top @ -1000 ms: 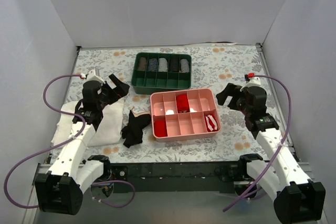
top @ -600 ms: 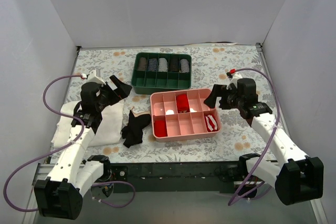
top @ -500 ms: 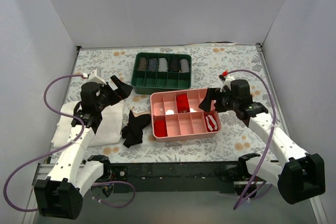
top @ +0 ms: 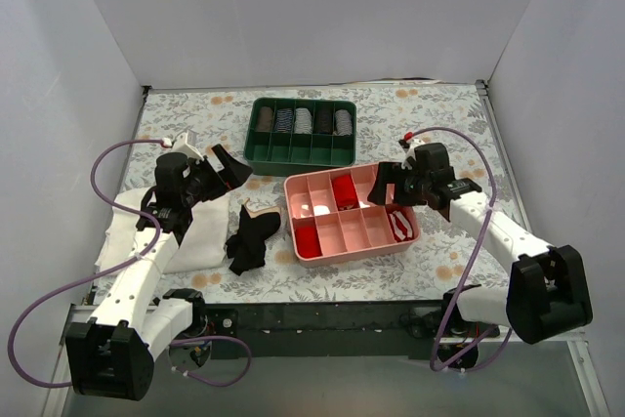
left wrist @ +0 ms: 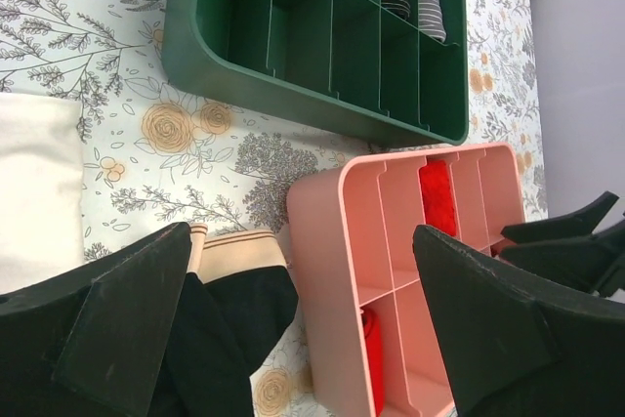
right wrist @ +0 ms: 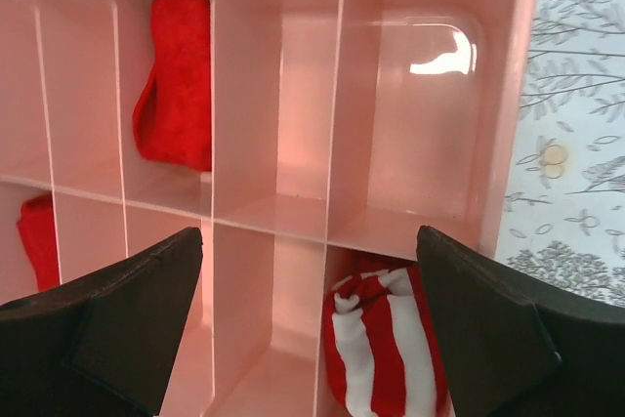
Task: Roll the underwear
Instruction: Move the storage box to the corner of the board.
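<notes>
The underwear (top: pixel 251 241) is black with a pale beige waistband and lies crumpled on the floral table, just left of the pink tray (top: pixel 335 254). In the left wrist view the underwear (left wrist: pixel 234 305) sits low between my fingers, its waistband against the pink tray's wall (left wrist: pixel 314 271). My left gripper (top: pixel 230 169) is open and empty, above and behind the underwear. My right gripper (top: pixel 384 184) is open and empty at the pink tray's right end. In the right wrist view my right gripper (right wrist: pixel 309 236) spans the tray's compartments.
A green tray (top: pixel 256 154) of rolled items stands at the back. A white cloth (top: pixel 186 231) lies left of the underwear. The pink tray holds red rolls (top: pixel 341 187) and a red-and-white striped roll (right wrist: pixel 386 349). White walls enclose the table.
My right arm swung left to the pink tray's right end, and the tray has turned slightly and shifted right. My left gripper edged right. The underwear has not moved.
</notes>
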Tool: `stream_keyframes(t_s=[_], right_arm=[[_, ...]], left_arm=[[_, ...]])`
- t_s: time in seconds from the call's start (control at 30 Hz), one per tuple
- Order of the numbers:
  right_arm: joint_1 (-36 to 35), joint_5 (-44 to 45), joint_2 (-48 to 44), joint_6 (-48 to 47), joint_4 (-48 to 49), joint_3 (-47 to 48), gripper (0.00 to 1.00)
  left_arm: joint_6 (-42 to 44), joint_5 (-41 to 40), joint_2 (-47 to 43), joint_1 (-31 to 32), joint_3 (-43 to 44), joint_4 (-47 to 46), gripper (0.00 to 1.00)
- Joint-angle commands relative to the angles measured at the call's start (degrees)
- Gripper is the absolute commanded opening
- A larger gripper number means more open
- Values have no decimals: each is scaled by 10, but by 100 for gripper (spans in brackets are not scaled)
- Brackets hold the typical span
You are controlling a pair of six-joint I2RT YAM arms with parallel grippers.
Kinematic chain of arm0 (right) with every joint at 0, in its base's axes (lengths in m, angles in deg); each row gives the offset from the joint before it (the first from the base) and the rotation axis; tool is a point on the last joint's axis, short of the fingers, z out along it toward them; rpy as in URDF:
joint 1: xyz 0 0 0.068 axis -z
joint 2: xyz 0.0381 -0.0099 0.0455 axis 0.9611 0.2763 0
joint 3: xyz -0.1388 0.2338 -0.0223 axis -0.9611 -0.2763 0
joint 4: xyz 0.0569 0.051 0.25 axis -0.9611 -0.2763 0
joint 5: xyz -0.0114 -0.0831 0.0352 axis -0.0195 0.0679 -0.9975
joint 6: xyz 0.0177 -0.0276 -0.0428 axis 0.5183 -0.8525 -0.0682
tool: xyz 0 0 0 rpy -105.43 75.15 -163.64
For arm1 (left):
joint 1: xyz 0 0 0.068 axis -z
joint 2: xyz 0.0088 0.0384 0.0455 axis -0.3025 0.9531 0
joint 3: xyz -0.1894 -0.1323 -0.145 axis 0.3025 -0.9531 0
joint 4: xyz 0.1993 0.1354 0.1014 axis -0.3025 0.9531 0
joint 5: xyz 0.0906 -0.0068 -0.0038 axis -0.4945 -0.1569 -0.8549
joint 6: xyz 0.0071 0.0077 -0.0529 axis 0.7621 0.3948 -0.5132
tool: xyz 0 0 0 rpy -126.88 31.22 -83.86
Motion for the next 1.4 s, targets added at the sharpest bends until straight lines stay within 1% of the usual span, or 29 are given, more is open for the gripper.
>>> stream_keyframes(t_s=[0.0,0.1,0.23,0.3,0.33,0.37,0.4,0.43,0.47,0.57,0.6,0.63,0.7,0.73,0.8,0.83,0.87,0.93,0.97,1.03,1.1,1.13,1.17,1.2,1.23,1.3,1.37], right_arm=[[34,83,31,-8,5,36,98],[59,127,43,-7,-5,39,98],[115,169,48,-3,-16,41,98],[139,179,50,-6,-17,42,99],[168,180,51,-5,-21,45,99],[182,180,52,-6,-18,46,99],[196,174,55,-4,-21,49,99],[233,164,58,-2,-21,52,99],[245,151,63,-3,-17,58,99],[264,57,63,-31,5,80,99],[262,-10,60,-52,5,86,99],[254,-49,52,-57,17,85,98],[236,-84,22,-52,28,85,99],[204,-77,8,-54,33,84,98],[163,-64,-29,-48,40,82,98],[133,-71,-37,-42,37,82,99],[119,-76,-45,-36,28,82,99],[90,-97,-47,-21,13,69,98],[80,-116,-51,-21,20,61,99],[48,-125,-52,-13,28,39,99],[26,-165,-48,-1,51,29,99],[-4,-172,-44,5,60,26,99],[-21,-171,-35,10,66,25,98],[-37,-140,-30,29,70,26,99],[-68,-128,-27,37,76,26,99],[-96,-115,-14,54,98,24,98],[-128,-102,6,66,99,29,99]], left_arm=[[3,15,2,1,5,5,98],[4,15,7,1,5,5,98],[2,17,12,1,3,0,98],[2,21,15,1,1,-4,98],[3,21,18,1,2,-4,98],[4,22,20,1,3,-4,98],[4,22,23,1,4,-5,98],[4,23,26,1,6,-5,98],[4,25,28,0,6,-6,98],[3,35,34,1,5,-15,98],[4,36,35,1,6,-15,98],[5,35,37,1,6,-16,98],[6,31,37,1,6,-16,98],[7,29,38,1,7,-17,98],[4,29,42,1,6,-18,98],[4,30,42,1,10,-19,98],[5,31,44,1,11,-18,98],[6,30,44,0,15,-17,98],[5,29,44,1,17,-17,98],[1,29,39,1,15,-17,98],[-2,27,36,1,12,-18,98],[-3,27,34,1,11,-18,98],[-3,25,30,1,11,-18,98],[-3,20,27,1,10,-17,98],[-3,16,25,1,10,-16,98],[-4,11,19,1,9,-14,98],[-5,10,16,1,8,-13,98]])
